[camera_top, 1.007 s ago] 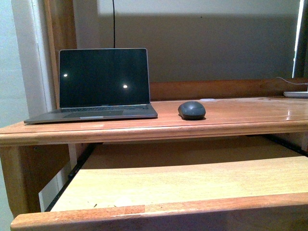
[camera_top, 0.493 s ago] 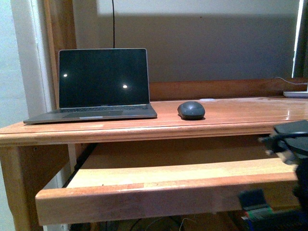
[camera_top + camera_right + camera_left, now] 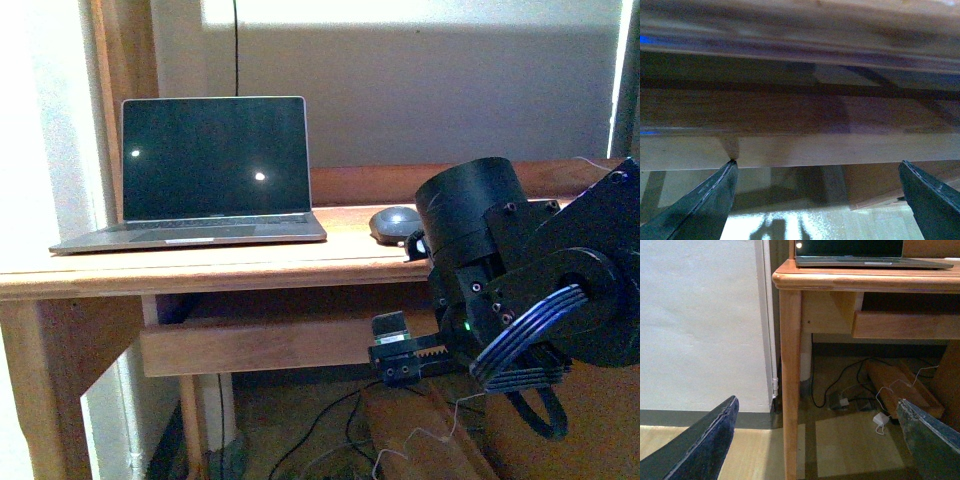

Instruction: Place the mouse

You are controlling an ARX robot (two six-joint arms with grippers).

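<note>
The mouse (image 3: 395, 222) sits on the wooden desk (image 3: 200, 270), just to the right of the open laptop (image 3: 205, 180) and level with the laptop's front edge, a little back from the desk's front lip; its right side is hidden behind the right arm (image 3: 530, 290). Nothing touches it that can be seen. The laptop stands at the left part of the desktop with its dark screen upright and two small light spots reflected in it. Below the desktop, under the laptop and mouse, the front board of the sliding tray (image 3: 260, 345) shows pushed in. The right arm's bulky black body rises in front of the desk to the right of the laptop, higher than the mouse. The right gripper (image 3: 820, 200) has its two dark fingers (image 3: 710, 205) spread wide with nothing between them, pointing at the underside and front edge of the desk. The left gripper (image 3: 820, 445) is likewise spread wide and empty, well above the floor, facing the desk's leg (image 3: 791, 385) below the laptop's left corner, with cables (image 3: 855, 390) lying on the floor under the desk
</note>
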